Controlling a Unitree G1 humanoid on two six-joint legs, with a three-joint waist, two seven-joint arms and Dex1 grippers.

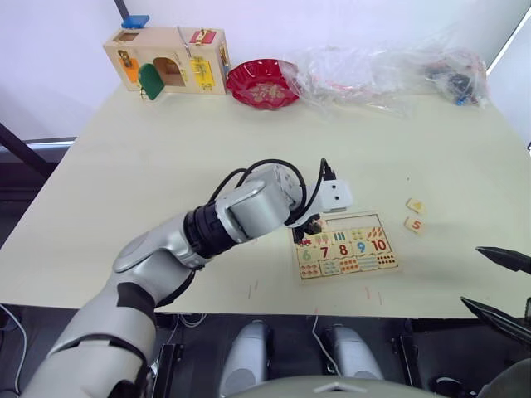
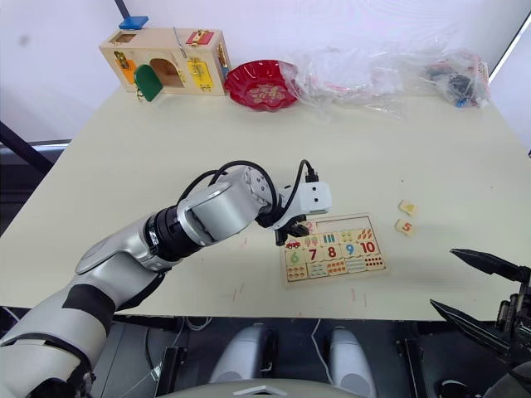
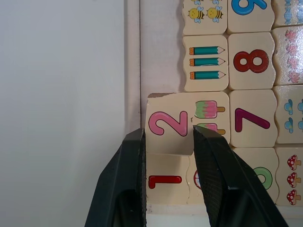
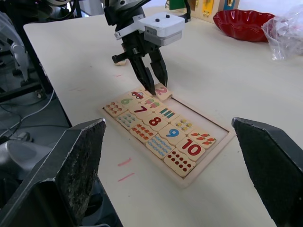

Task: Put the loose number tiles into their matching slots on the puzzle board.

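Seating the 2 tile (image 3: 168, 124) is the step in hand: the left gripper (image 3: 168, 142) pinches it, jaws narrowly parted to its width, at the board's (image 4: 214, 142) far-left corner. The tile looks tilted, overlapping the 1 tile (image 3: 165, 179) below the fingertips, so next it needs pressing flat, then release. The right gripper (image 4: 168, 165) hangs wide open, empty, with two loose tiles (image 1: 414, 214) on the surface ahead

Pale table (image 1: 166, 149) against white wall (image 1: 50, 50)
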